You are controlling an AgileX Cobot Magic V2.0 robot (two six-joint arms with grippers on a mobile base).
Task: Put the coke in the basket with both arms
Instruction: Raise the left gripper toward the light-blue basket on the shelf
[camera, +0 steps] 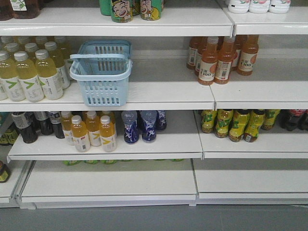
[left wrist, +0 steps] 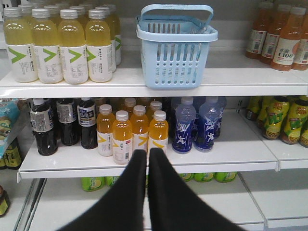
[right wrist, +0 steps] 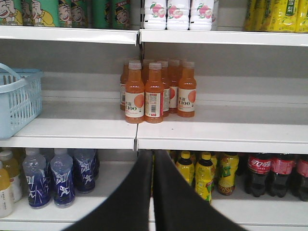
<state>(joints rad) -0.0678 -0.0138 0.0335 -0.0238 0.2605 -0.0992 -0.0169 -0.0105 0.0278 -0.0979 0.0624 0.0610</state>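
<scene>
Pressed shut, side against side, with nothing held: so at the left fingers (left wrist: 137, 168), low in the left wrist view. Likewise closed and empty at the right fingers (right wrist: 142, 175). Beyond the left pair, rows of orange bottles (left wrist: 131, 134) and blue bottles (left wrist: 196, 124) on a lower level of the white shelf unit (left wrist: 231, 161). Above those, upright on the next level, the pale blue basket (left wrist: 175, 67), handle raised, just beside pale yellow bottles (left wrist: 57, 45) on its left. Ahead of the right pair, orange-brown bottles (right wrist: 155, 91), well apart from the basket at the left edge. Lower right, dark cola bottles (right wrist: 269, 173) with red labels. That is where the coke is.
</scene>
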